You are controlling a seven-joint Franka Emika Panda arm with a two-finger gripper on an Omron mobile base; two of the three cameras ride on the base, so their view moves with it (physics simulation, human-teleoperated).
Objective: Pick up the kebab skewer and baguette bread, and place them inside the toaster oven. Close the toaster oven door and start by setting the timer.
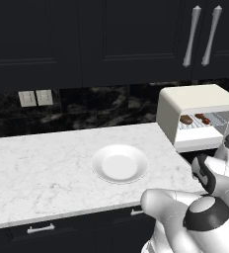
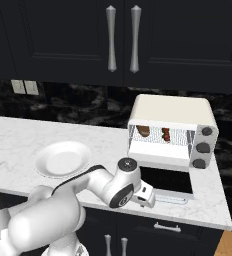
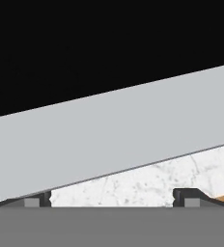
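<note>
The cream toaster oven point(image 1: 200, 106) point(image 2: 170, 111) stands on the right of the counter. Its door point(image 2: 165, 180) lies folded down flat, dark glass up. On the wire rack inside lie the brown baguette bread point(image 1: 186, 119) point(image 2: 143, 131) and, right of it, the kebab skewer point(image 1: 203, 118) point(image 2: 165, 134). My gripper point(image 2: 149, 198) point(image 3: 113, 200) hangs low at the door's front left corner, open with nothing between its fingers. In the hand view the door's silver bar handle point(image 3: 109, 130) runs slantwise just ahead of the wide-apart fingertips point(image 3: 36, 198), with dark glass point(image 3: 85, 48) beyond it.
An empty white plate point(image 1: 119, 164) point(image 2: 63, 159) sits mid-counter, left of the oven. The marble counter point(image 1: 37, 168) point(image 3: 157, 183) ends just in front of the lowered door. Three dark knobs point(image 2: 203, 148) sit on the oven's right panel. Dark cabinets hang overhead.
</note>
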